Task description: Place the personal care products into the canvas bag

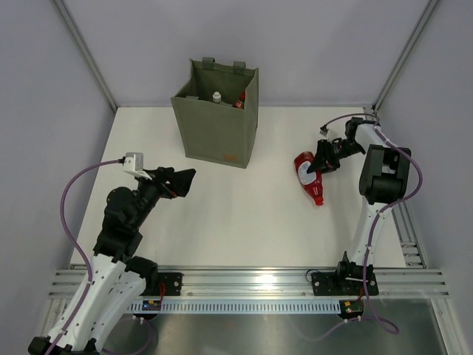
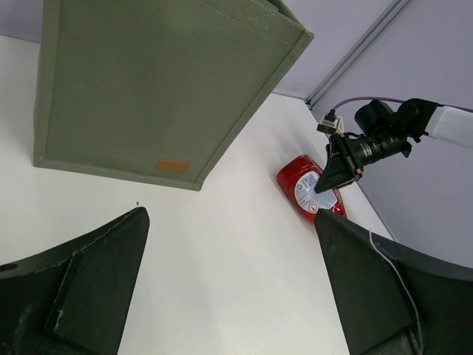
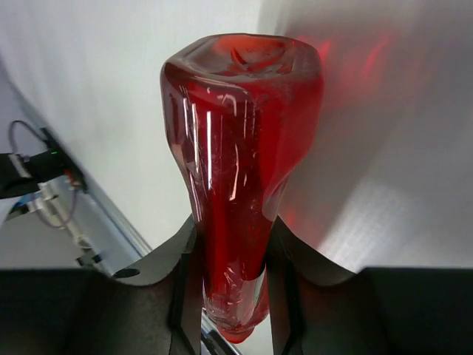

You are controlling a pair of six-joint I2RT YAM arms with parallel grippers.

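Starting at the near edge, where both arm bases are bolted, you are holding the left gripper [image 1: 179,182] above the white table [image 1: 222,229], left of centre. Its jaws are standing wide apart and are carrying nothing. In the left wrist view its two dark fingers [image 2: 96,288] are framing bare tabletop, and no bottle is lying between them.

Farther out and on the right side, you are clamping the right gripper [image 1: 323,159] onto a red bottle [image 1: 305,171]. The right wrist view is showing both fingers [image 3: 185,266] pressing against opposite sides of the bottle's narrower part, with the broad end pointing toward the camera. The jaws are closed on the bottle. In the top view the bottle is lying slanted, its red cap pointing toward the near edge and its labelled face turned up. The gripper is reaching in from the bottle's right. You cannot tell whether the bottle is resting on the table or sitting just clear of it.

Farthest away, the olive canvas bag [image 1: 214,126] is standing upright near the back wall, well apart from the gripped bottle and to its left. Its orange label [image 1: 230,157] is facing the arms. A white cap [image 1: 216,96] and a red cap [image 1: 240,98] are showing inside its open mouth.
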